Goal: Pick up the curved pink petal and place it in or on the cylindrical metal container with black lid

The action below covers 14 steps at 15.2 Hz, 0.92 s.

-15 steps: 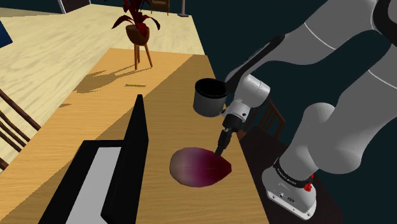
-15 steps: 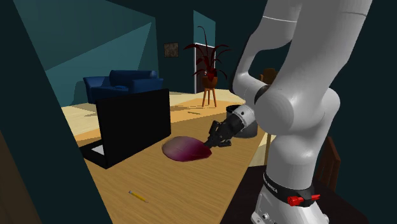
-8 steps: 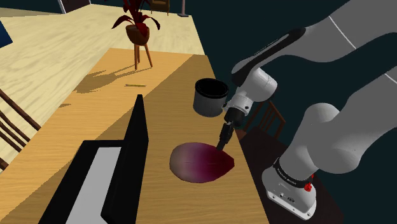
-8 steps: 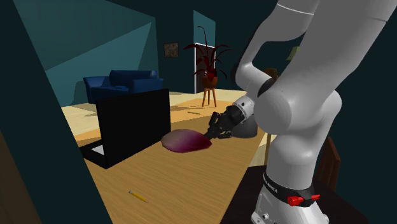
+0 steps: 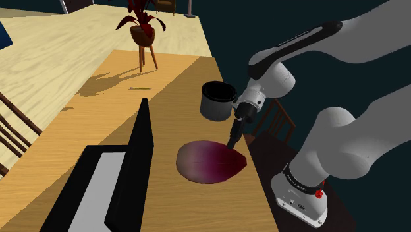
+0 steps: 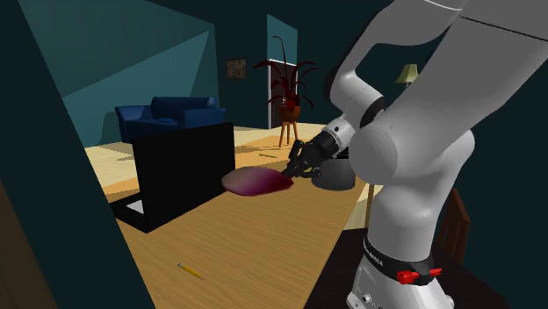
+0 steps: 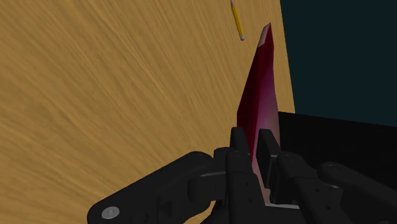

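Petal (image 5: pixel 209 161) lifted off the wooden tabletop (image 5: pixel 164 92) over the last second, pinched edge-on at its maroon end in the gripper (image 5: pixel 232 144), hanging near the container (image 5: pixel 217 103). Reads as grasp secure, carry next. Thin curved shell, pink-to-maroon, smooth — container a grey cylinder, black opening.

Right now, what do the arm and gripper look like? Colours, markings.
White arm, smooth rounded links, dark bands at the joints. The gripper is all black, two slim fingers. At the base, a black collar with small white lettering and a red knob beside it. No loose cables visible.
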{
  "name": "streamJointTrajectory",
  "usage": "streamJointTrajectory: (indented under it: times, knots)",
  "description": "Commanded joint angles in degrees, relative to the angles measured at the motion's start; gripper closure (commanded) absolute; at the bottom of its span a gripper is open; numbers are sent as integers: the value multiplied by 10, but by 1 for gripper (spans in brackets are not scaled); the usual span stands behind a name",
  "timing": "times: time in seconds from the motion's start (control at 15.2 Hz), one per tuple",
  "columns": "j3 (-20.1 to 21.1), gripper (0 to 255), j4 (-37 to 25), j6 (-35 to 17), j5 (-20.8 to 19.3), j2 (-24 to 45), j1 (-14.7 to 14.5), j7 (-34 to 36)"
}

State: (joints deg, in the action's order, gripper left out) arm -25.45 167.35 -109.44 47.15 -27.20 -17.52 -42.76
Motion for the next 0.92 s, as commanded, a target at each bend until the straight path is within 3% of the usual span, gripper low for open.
streamJointTrajectory:
  times: [0.0, 0.86]
  knots:
    - [4, 255, -1, 11, -10, -21, 7, 21]
    - [33, 255, -30, 86, -41, -123, 38, 133]
